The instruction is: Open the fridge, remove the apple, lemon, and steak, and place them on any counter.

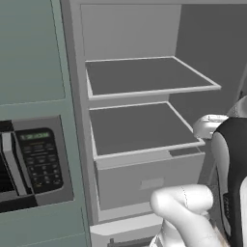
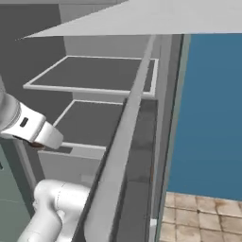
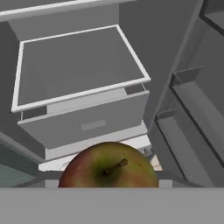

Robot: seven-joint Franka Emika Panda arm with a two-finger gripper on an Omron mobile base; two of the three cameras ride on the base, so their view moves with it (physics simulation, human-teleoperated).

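The fridge (image 1: 144,77) stands open, its two grey shelves bare above a shut lower drawer (image 1: 149,181). In the hand view a red and green apple (image 3: 109,166) with a short stem sits right under the camera, in front of the drawer. My gripper (image 3: 108,183) is shut on the apple, which covers most of the fingers. My white hand (image 1: 208,125) hovers at the fridge's right side, level with the lower shelf. The open fridge door (image 2: 123,142) runs edge-on through the right base view. The lemon, the steak and the counter are out of view.
A grey-green cabinet with a microwave (image 1: 34,164) stands left of the fridge. Door racks (image 3: 192,113) line the inside of the open door on the right. Beyond the door are a blue wall (image 2: 212,108) and a tiled floor (image 2: 203,217).
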